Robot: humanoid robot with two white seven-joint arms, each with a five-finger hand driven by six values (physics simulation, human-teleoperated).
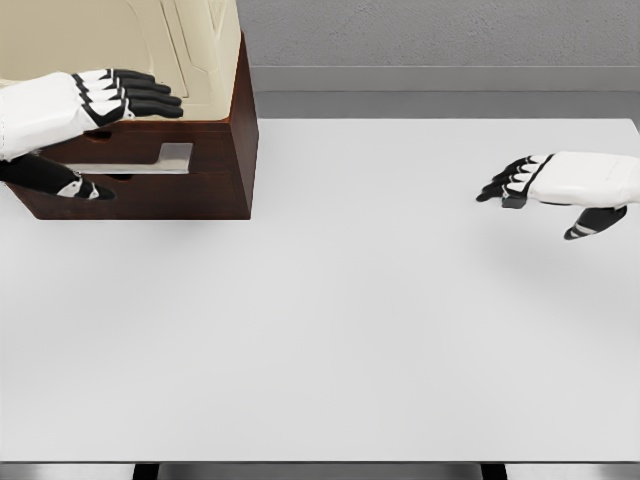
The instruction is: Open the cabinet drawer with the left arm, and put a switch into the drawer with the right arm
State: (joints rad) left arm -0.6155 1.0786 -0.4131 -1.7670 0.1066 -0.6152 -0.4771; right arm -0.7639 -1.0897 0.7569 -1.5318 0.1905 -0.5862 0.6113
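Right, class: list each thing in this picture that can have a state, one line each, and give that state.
cabinet drawer: looks closed, front flush with the cabinet.
drawer handle: not gripped.
left hand: open, fingers straight above the handle, thumb below it.
right hand: open, holding nothing, hovering over the table.
switch: not in view.

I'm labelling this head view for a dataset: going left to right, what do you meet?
Left hand → drawer handle → cabinet → bare table → right hand.
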